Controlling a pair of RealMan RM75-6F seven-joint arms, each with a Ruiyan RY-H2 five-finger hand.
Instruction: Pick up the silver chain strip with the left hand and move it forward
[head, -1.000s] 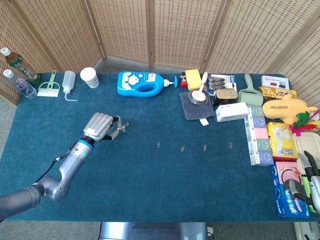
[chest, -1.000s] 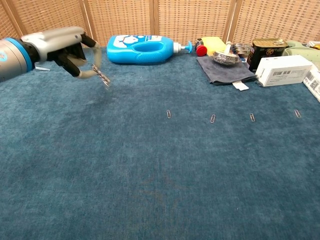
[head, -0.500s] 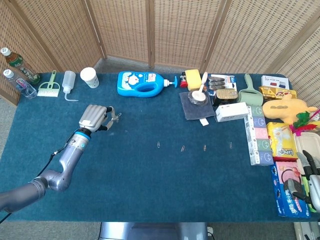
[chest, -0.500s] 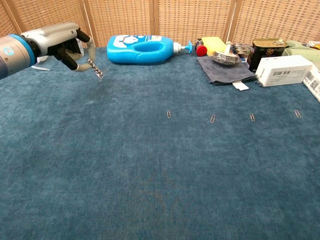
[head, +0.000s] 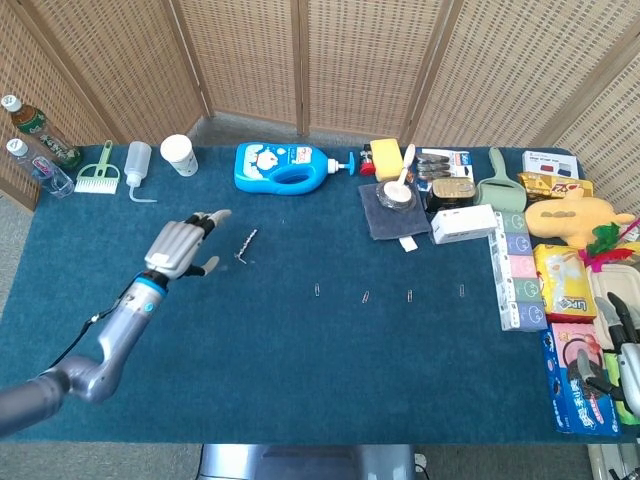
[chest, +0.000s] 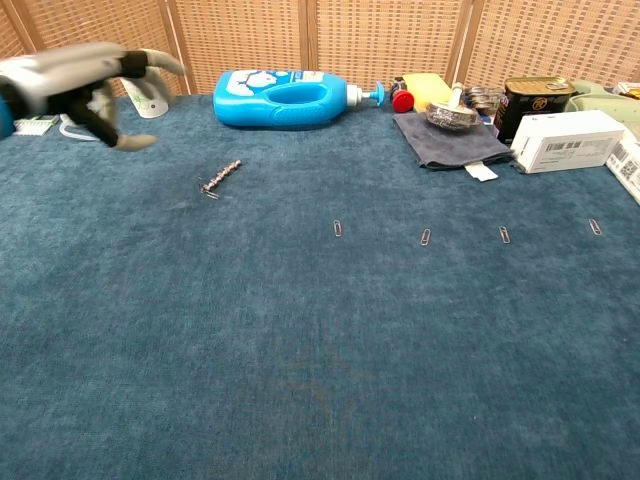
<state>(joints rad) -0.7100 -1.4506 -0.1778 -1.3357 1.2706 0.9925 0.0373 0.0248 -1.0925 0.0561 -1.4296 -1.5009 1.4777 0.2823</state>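
While half a second ago the left hand (head: 180, 247) was pinching the silver chain strip (head: 245, 244) above the desk (head: 300, 370), now the strip lies on the blue cloth of the desk, and the hand is apart from it, toward the left edge. The fingers (head: 212, 217) are spread and hold nothing; in the chest view the hand (chest: 75, 85) is blurred. The strip (chest: 221, 178) rests in the left half of the desk, closer to the far edge than to the near one, in front of the blue bottle (head: 284, 166) but well apart from it. Its long axis runs diagonally: one end points toward the far right corner, the other toward the near left corner. It looks like a short, thin, straight piece of grey metal with small links, and at the near end there is a small loop or clasp, but this detail is too small to tell surely. The right hand (head: 625, 372) shows only partly at the right edge of the head view, and I cannot tell how its fingers stand.
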